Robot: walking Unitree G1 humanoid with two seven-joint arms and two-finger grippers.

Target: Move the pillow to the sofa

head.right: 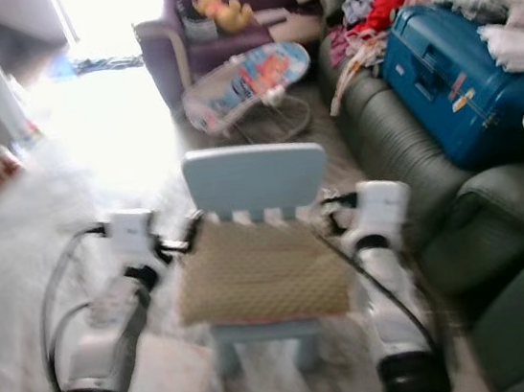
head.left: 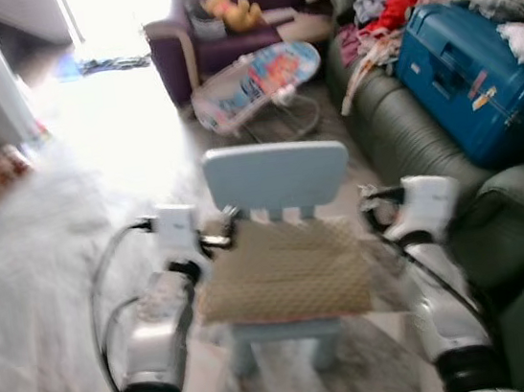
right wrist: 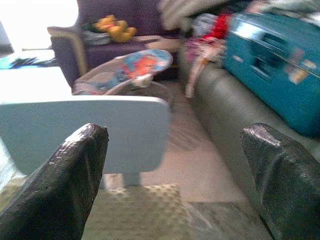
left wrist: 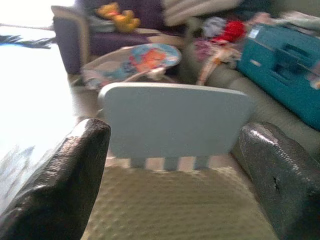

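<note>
Occupying the right side of the head views, the dark green sofa (head.left: 398, 130) carries a blue suitcase (head.left: 474, 81) and a heap of clothes (head.left: 391, 5) on its seat. White marble covers the floor on the left. A purple armchair (head.left: 221, 27) stands at the far end with a yellow soft toy (head.left: 230, 9) on it; a baby bouncer (head.left: 257, 81) lies on the floor just in front of the armchair. A small pale blue chair (head.left: 277, 177) stands directly ahead, beside the sofa, backrest away from the robot. The tan, dimple-textured pillow (head.left: 286, 270) lies flat on the chair seat, not on the sofa. The left gripper (left wrist: 172, 190) is positioned at the pillow's left edge, fingers (left wrist: 60, 185) spread wide above the fabric, grasping nothing. The right gripper (right wrist: 175, 185) is positioned at the pillow's right edge, fingers (right wrist: 60, 185) likewise released and apart. The head views are blurred
</note>
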